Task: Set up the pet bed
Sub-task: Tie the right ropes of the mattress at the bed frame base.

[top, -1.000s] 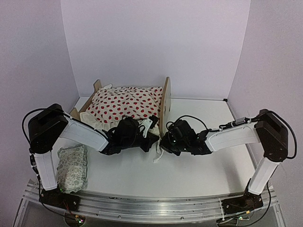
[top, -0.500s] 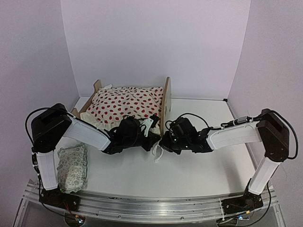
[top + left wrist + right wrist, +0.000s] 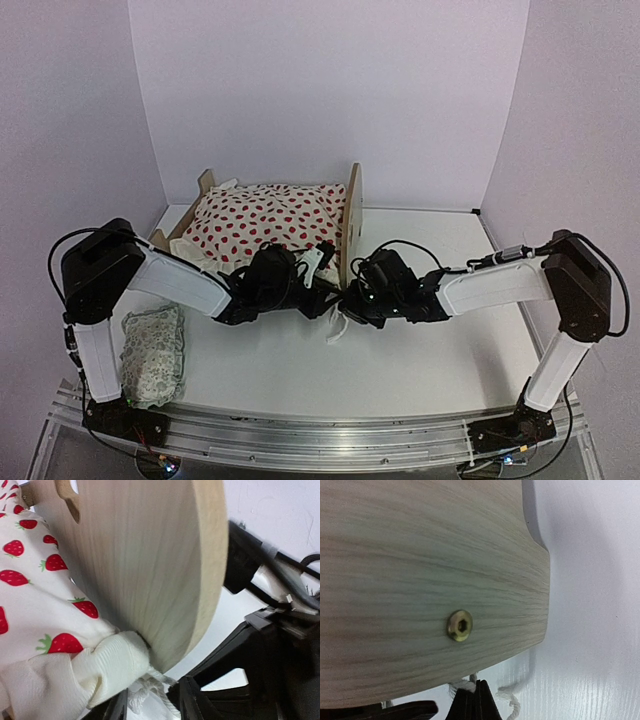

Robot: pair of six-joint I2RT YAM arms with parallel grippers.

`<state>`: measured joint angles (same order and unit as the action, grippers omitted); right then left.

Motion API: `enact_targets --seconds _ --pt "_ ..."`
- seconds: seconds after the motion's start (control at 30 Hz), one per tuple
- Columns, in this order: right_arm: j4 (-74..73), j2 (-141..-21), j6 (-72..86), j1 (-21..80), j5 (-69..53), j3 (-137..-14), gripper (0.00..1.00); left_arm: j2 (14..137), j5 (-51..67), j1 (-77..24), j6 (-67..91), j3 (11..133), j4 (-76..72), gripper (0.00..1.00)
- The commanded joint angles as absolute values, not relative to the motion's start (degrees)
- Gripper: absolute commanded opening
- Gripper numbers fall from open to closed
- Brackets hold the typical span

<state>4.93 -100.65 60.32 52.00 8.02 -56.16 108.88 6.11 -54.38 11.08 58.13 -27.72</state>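
1. Well, we see the bed (image 3: 206, 183) at the back left of the table (image 3: 420, 360), lying across the view, with its footboard at the left.
2. Its headboard (image 3: 351, 215) stands upright at the right end.
3. Over the bed lies a blanket (image 3: 265, 220), white with red strawberries. Its cream near edge hangs over the side toward the arms.
4. We find the pillow (image 3: 152, 352) flat on the table by the left arm's base, well apart from the bed.
5. Both grippers are low at the near foot of the headboard, just beside each other.
6. On the left gripper (image 3: 322, 292) the fingers (image 3: 195, 700) stand partway apart. A ribbed blanket corner sits just above the gap and a white cord (image 3: 150, 682) trails into it. We see nothing clamped.
7. On the right gripper (image 3: 347, 298) the fingers (image 3: 475, 702) are pressed together, tips just under the headboard's lower edge. Cord shows on either side of the tips, but we cannot tell whether it is pinched between them.
8. Seen from the right wrist, a brass hex screw (image 3: 459, 625) sits in the headboard's outer face.
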Motion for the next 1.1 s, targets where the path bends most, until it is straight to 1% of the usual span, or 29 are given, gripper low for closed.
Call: enact_targets --seconds 0.0,0.07,0.13,0.33,0.4,0.5,0.6,0.7,0.83,1.0,1.07 --pt "2.20 -97.69 62.49 51.49 8.94 -55.38 0.00 102.26 2.61 -54.04 11.38 59.37 -26.82 0.47" --pt "2.02 -97.58 63.05 51.36 8.96 -55.37 0.00 100.96 2.02 -53.90 11.33 58.92 -26.32 0.54" --pt "1.68 -97.56 63.65 51.26 8.97 -55.56 0.00 99.50 1.55 -53.67 11.24 58.74 -25.55 0.58" --pt "0.33 -97.63 64.89 50.88 8.88 -56.49 0.00 93.40 -1.32 -53.26 6.68 55.71 -23.24 0.59" --pt "0.10 -97.62 65.24 50.77 8.79 -56.65 0.00 91.23 -0.42 -53.18 2.52 52.19 -25.09 0.57" --pt "0.00 -97.73 65.76 50.71 8.56 -56.98 0.00 87.23 4.25 -53.17 -5.51 44.84 -29.90 0.53" --pt "0.00 -97.97 66.20 50.58 8.20 -57.55 0.00 85.82 5.27 -53.17 -9.48 39.72 -31.40 0.50" --pt "-1.53 -98.21 67.18 50.46 7.82 -57.99 0.00 85.91 9.54 -53.16 -12.06 36.17 -35.05 0.46" --pt "-1.70 -98.47 68.61 50.46 7.42 -58.80 0.00 89.76 12.96 -53.16 -12.27 33.50 -43.74 0.43" --pt "-3.13 -99.27 68.98 50.43 6.23 -61.29 0.00 95.99 15.47 -53.19 -11.78 33.93 -53.59 0.43" --pt "-4.15 -99.70 68.99 50.37 5.49 -62.47 0.00 98.01 17.07 -53.22 -12.59 35.06 -55.05 0.43"
